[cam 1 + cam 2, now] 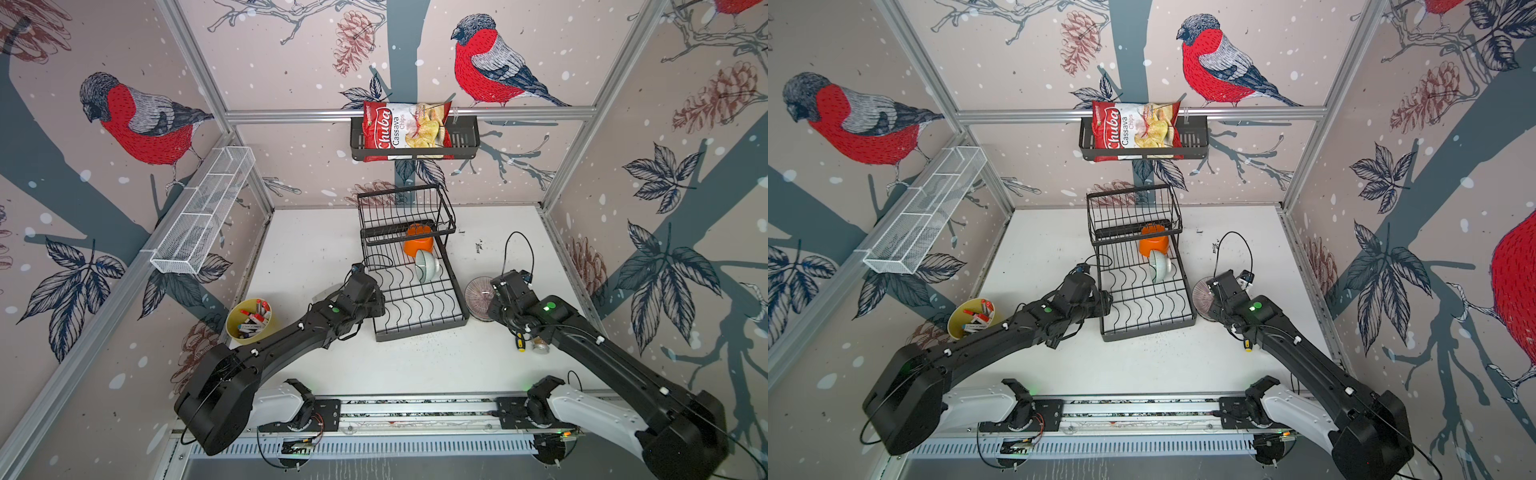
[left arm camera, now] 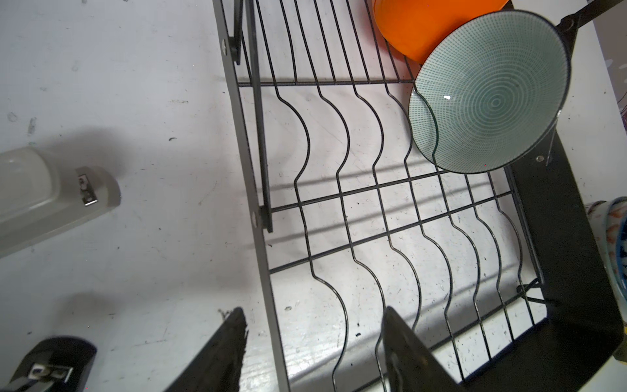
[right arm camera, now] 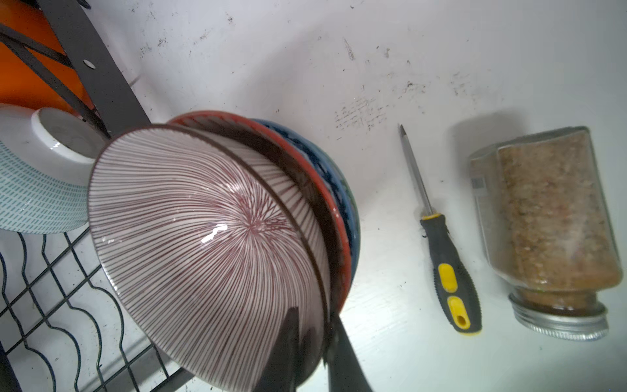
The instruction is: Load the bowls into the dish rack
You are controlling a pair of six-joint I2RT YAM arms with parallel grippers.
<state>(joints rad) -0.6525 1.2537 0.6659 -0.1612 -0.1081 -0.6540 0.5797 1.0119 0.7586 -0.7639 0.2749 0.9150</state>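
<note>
Robot test cell, aluminium frame (image 1: 291, 114), printed walls (image 1: 286, 54)

Two arms, same build. The left arm (image 1: 291, 336): matte black boxy links, a bulky rounded joint housing (image 1: 216, 407), a glossy white shell (image 1: 276, 405) at the base. A small green lamp (image 1: 332, 309) glows on the forearm. White clips (image 1: 254, 352) pin a thin black cable along the link. Loose cable loop (image 1: 376, 262) by the wrist.

The right arm (image 1: 602, 353): same links and shell, its own lamp, a taller loop.

Bases sit on black screwed plates (image 1: 320, 411) on a silver rail (image 1: 415, 409) along the bench's near edge, with red and black wires (image 1: 318, 424) under the left one.

The left hand (image 2: 314, 315): flat dark fingers (image 2: 220, 353), rough-edged, tapering. The right hand (image 3: 314, 314): same dark blades, blurred.
</note>
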